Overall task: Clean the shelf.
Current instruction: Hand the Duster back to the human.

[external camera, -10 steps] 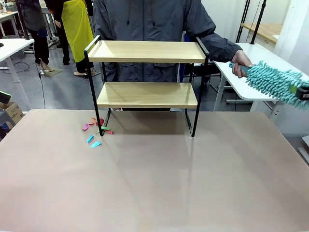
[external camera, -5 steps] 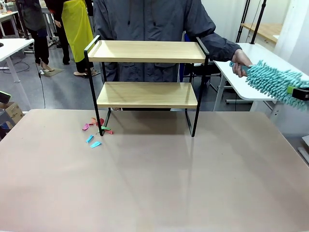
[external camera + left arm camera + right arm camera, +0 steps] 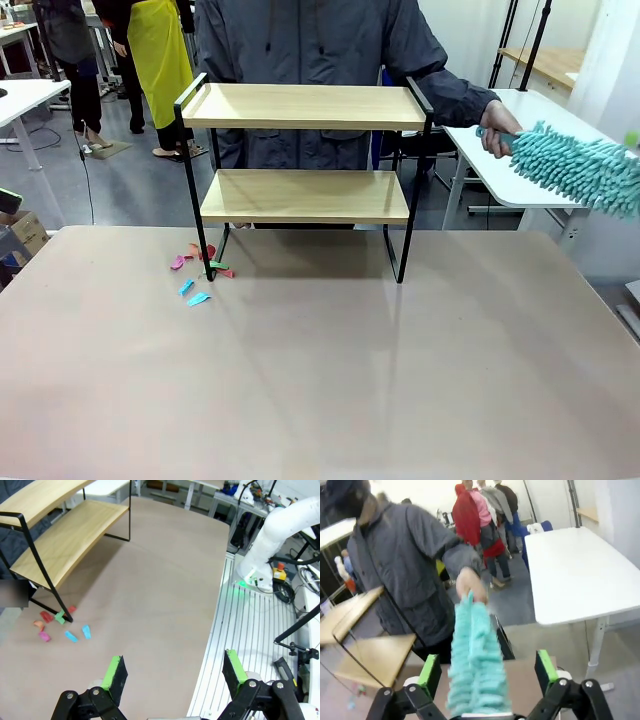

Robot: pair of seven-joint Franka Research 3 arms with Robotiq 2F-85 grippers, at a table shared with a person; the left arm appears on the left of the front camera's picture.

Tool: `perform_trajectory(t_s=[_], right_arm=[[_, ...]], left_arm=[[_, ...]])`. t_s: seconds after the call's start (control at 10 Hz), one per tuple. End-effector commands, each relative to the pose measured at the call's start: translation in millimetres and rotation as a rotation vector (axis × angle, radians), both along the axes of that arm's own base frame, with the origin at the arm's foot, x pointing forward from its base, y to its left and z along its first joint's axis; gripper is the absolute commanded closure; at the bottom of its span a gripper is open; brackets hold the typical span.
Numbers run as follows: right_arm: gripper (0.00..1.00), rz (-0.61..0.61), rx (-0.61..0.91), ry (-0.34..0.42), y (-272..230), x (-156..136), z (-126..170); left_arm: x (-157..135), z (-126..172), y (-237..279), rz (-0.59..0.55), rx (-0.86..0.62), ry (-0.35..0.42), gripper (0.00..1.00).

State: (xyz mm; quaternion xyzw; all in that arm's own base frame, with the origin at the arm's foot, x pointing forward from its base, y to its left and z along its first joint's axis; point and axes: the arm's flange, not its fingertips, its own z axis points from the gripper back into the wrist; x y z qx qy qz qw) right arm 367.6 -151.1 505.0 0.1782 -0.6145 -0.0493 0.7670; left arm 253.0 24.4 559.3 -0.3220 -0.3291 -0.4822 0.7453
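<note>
Since the earlier front pictures, the black-and-green tip of the right hand that sat on the far end of the teal duster at the picture's right edge has gone from there, and the duster sits a touch higher; the shelf and the scraps have not shifted.

From the right wrist, the right hand has its green pads spread wide, one on each side of the duster's fluffy head, with a gap showing between pad and fluff on both sides. The person's hand grips the duster's far end. Whether the pads touch the fluff lower down cannot be told.

From the left wrist, the left hand stands wide open with nothing between its fingers, hanging above the near edge of the worktop.

The shelf stands upright on the far part of the worktop, left of centre, just in front of the person in a grey jacket. Both of its wooden boards are bare. Small coloured scraps, pink, red, green and blue, lie on the worktop around its front left leg.
</note>
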Motion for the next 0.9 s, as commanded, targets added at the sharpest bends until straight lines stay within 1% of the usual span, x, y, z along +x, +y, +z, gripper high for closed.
perform_trajectory(t_s=[0.0, 0.2, 0.3, 0.4, 0.5, 0.6, 0.8], right_arm=[[0.0, -0.055, 0.154, -0.053, -35, 1, 53], [0.0, -0.134, 0.311, -0.093, -77, -2, 89], [0.0, -0.154, 0.349, -0.107, -92, -4, 95], [0.0, -0.165, 0.39, -0.1, -102, -6, 97], [0.0, -0.169, 0.4, -0.084, -104, -6, 95], [0.0, -0.181, 0.341, -0.118, -96, -11, 97], [0.0, -0.181, 0.341, -0.118, -96, -11, 97]], left_arm=[[2, 3, -1, -0.017, -0.023, -0.015, 0.0], [2, 3, -1, -0.017, -0.023, -0.015, 0.0], [2, 3, -1, -0.017, -0.023, -0.015, 0.0], [2, 3, -1, -0.017, -0.023, -0.015, 0.0], [2, 3, -1, -0.017, -0.023, -0.015, 0.0], [2, 3, -1, -0.017, -0.023, -0.015, 0.0], [2, 3, -1, -0.017, -0.023, -0.015, 0.0]])
